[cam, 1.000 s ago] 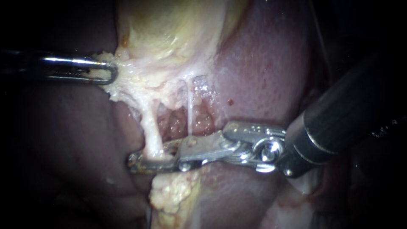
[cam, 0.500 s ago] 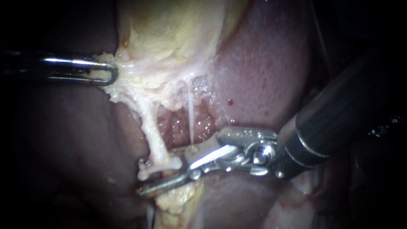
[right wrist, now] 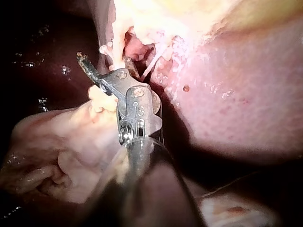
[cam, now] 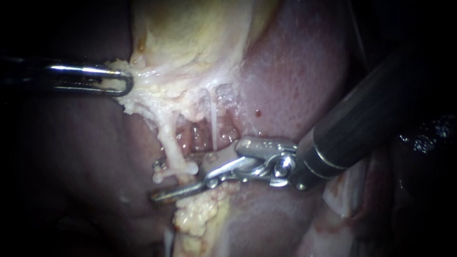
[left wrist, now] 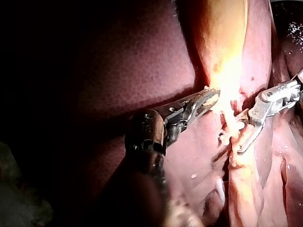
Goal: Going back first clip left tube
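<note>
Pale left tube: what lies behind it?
Glistening red tissue shows behind the pale cord-like left tube. Below its white clip, the silver right instrument covers the tube's base.

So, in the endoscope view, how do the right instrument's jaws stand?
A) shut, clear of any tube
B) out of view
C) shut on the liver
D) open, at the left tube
D: the right instrument shows a clear gap between its jaws, which straddle the base of the left tube without clamping it.

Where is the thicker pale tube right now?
Endoscope view: the left tube hangs left of centre, from the fatty tissue by the left instrument down to the right instrument's tip.
</note>
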### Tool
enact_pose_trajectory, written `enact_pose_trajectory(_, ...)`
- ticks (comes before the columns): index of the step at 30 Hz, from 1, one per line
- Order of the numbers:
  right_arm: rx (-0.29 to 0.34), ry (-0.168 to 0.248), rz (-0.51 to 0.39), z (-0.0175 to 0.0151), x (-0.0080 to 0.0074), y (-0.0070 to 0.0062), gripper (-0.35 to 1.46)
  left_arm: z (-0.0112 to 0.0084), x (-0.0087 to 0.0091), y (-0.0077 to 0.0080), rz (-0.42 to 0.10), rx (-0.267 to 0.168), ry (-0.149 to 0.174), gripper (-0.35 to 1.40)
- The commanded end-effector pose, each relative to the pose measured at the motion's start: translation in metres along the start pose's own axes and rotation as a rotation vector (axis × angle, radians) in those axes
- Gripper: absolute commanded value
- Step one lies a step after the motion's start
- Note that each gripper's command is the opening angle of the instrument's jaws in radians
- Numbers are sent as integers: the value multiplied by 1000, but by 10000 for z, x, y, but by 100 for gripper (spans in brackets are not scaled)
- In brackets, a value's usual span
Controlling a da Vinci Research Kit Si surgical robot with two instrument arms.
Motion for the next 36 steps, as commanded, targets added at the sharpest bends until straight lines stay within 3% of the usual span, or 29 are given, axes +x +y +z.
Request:
enact_pose_trajectory(1, -13, 4, 0, -2, 0, 3, 50, 0, 0, 0, 0, 1, 0, -35)
enact_pose_trajectory(18, -43, 13, -27, -19, -5, 11, 50, -1, -1, 0, 0, 0, 0, -35)
enact_pose_trajectory(30, -49, 15, -56, -50, -4, 5, 50, -3, -2, 0, 1, -1, -1, -35)
enact_pose_trajectory(36, -45, 16, -158, -90, 1, -6, 50, -4, -3, 0, 1, -1, -1, -35)
